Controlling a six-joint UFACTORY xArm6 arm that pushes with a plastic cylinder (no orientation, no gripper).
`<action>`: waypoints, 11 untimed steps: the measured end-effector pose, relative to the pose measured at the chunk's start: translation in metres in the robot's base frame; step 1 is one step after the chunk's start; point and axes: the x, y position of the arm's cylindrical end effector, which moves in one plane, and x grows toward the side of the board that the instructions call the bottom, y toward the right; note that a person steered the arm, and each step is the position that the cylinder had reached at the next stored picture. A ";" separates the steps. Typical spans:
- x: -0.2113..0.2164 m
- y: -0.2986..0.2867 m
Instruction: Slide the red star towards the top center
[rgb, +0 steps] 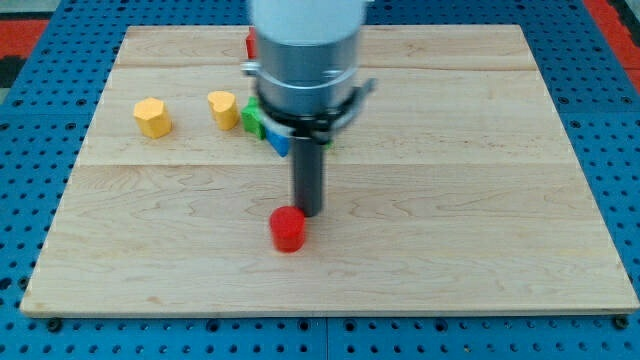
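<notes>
My tip (311, 213) rests on the board, touching or almost touching the upper right side of a red block (288, 229) that looks rounded, below the board's centre. A second red block (249, 45) shows only as a sliver near the view's top, left of the arm's body, which hides most of it. Its shape cannot be made out.
Two yellow blocks (152, 117) (223, 109) sit at the left, the second heart-like. A green block (252, 120) and a blue block (278, 143) lie partly hidden under the arm's body. The wooden board (480, 200) lies on a blue pegboard.
</notes>
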 end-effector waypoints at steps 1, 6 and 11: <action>0.019 0.007; -0.313 0.027; -0.241 0.066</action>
